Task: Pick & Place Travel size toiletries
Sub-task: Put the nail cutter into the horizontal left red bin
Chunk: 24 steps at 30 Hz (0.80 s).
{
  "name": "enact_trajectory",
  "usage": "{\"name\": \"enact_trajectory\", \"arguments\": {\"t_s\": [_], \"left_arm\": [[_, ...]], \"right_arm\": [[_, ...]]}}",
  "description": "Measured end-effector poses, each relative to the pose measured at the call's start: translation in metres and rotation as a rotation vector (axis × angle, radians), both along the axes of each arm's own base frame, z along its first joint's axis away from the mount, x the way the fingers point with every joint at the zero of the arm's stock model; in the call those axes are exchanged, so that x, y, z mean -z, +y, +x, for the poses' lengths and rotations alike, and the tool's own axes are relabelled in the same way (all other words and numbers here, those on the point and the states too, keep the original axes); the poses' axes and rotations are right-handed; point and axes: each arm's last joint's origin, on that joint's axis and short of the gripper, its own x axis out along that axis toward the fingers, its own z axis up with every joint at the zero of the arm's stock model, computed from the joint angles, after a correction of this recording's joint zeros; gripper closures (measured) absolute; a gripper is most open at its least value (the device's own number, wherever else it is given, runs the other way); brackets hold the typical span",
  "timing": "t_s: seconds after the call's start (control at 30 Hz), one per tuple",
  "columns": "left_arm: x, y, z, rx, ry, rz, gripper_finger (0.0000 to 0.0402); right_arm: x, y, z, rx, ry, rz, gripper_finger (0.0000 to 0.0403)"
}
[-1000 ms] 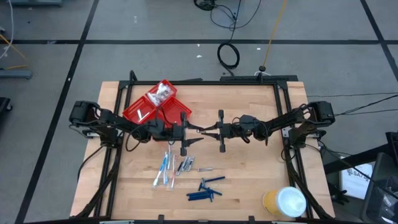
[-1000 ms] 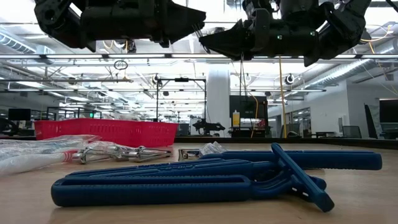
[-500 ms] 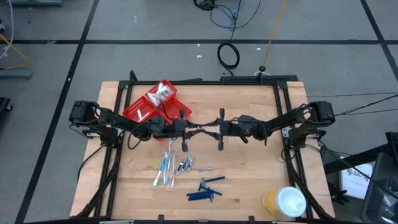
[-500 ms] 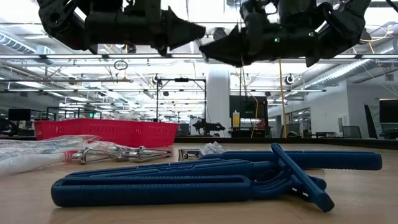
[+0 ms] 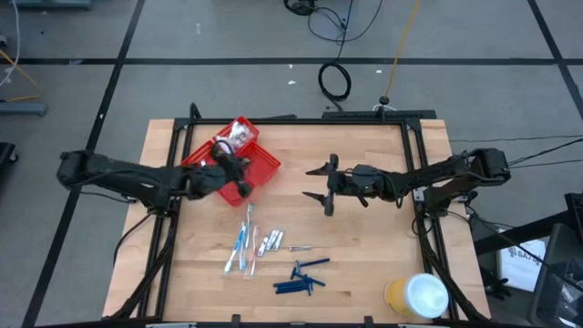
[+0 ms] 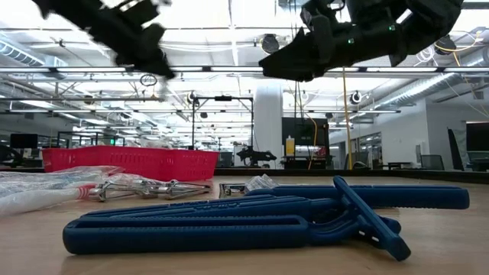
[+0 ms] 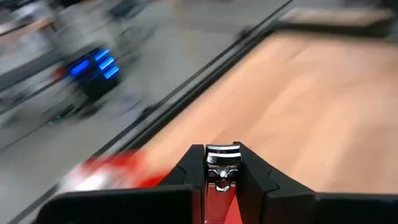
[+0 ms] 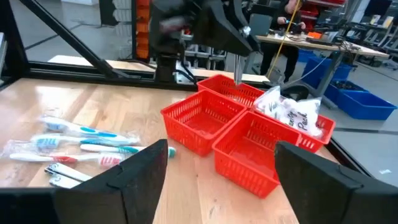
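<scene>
The left end effector (image 5: 239, 171) was seen over the red tray (image 5: 264, 164), closed on a metal clipper (image 7: 222, 167) (nipped between the fingertips, per the left wrist view). The right end effector (image 5: 326, 185) hung mid-tabletop (image 5: 364, 255) w/ jaws spread wide and nothing held. The other toiletries were left on the tabletop: toothbrushes (image 5: 239, 248), more clippers (image 5: 271, 242), blue sticks (image 5: 301, 278); white packets (image 5: 235, 137) were already lying in the tray's far compartment.

Step judged: clipper to be dropped in the tray. To do it well, the compartment should be picked before release, the tips lowered close to its floor (a clipper bounces), and the jaws opened only once motion was stopped. Tray walls were to be cleared on the way out.
</scene>
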Motion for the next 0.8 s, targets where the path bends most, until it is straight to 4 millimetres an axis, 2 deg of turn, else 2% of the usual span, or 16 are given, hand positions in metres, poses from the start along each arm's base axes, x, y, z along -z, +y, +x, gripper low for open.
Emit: {"name": "enact_trajectory", "arguments": {"t_s": [0.17,0.33,0.57,0.8], "left_arm": [[0.009,0.006,-0.047,-0.272,0.098,-0.077,0.0363],[0.022,0.011,-0.076,-0.474,0.164,-0.173,0.0363],[0.04,0.017,-0.084,-0.566,0.189,-0.215,0.036],[0.04,0.02,-0.085,-0.582,0.192,-0.217,0.0277]], "right_arm": [[0.0,0.0,0.0,0.0,0.001,0.0,0.013],[0.0,-0.002,0.0,0.004,0.001,0.001,0.0138],[0.0,-0.002,0.0,0.005,-0.005,0.021,0.014],[0.0,-0.002,0.0,0.005,-0.005,0.021,0.014]]}}
